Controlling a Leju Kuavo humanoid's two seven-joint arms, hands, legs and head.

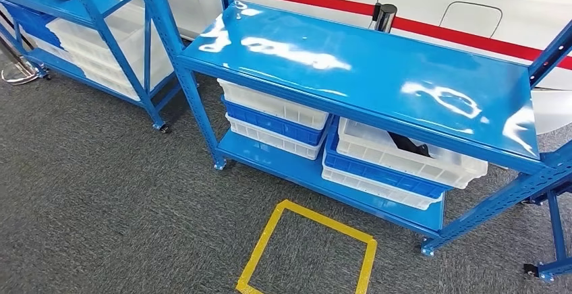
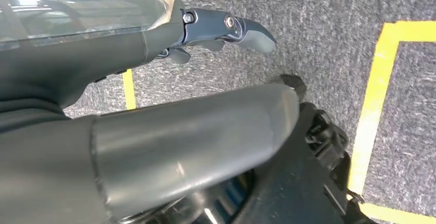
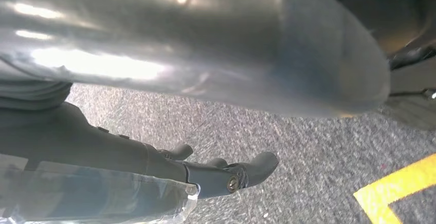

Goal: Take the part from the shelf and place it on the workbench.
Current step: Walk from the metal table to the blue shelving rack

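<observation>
Fingers (image 2: 247, 31) of the left hand (image 2: 169, 131) and fingers (image 3: 252, 170) of the right hand (image 3: 205, 44) were spread, holding nothing, both over grey carpet (image 1: 101, 206).
Dark part (image 1: 408, 145) lay in the top white bin (image 1: 405, 156) of the right-hand stack, lower tier of the blue shelf (image 1: 364, 71), right of centre in the head view. Yellow tape square (image 1: 310, 253) sat on the carpet at bottom centre, in front of the shelf.
</observation>
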